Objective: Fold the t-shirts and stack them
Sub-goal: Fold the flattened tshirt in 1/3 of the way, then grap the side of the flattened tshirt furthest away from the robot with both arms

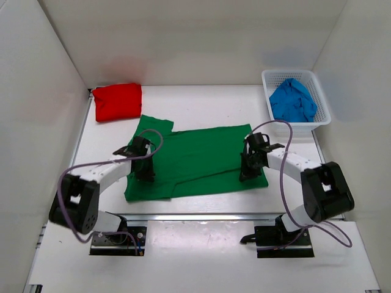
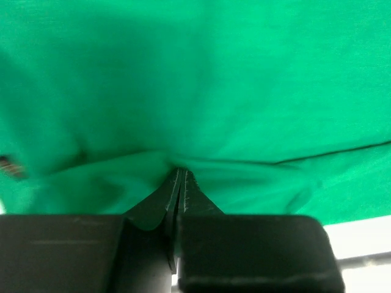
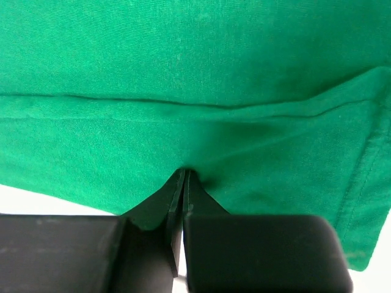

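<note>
The green t-shirt lies spread flat across the middle of the table, one sleeve toward the back left. My left gripper stands on its left part, jaws shut and pinching a pucker of green cloth. My right gripper is down near the shirt's right edge, jaws likewise shut on a small fold of the cloth. A hem and a side seam run past that gripper. The red t-shirt lies folded at the back left. The blue t-shirt sits crumpled in the basket.
A white lattice basket stands at the back right corner. White walls close in the table on the left, back and right. Purple cables loop from both arms. A metal rail runs along the table's near edge.
</note>
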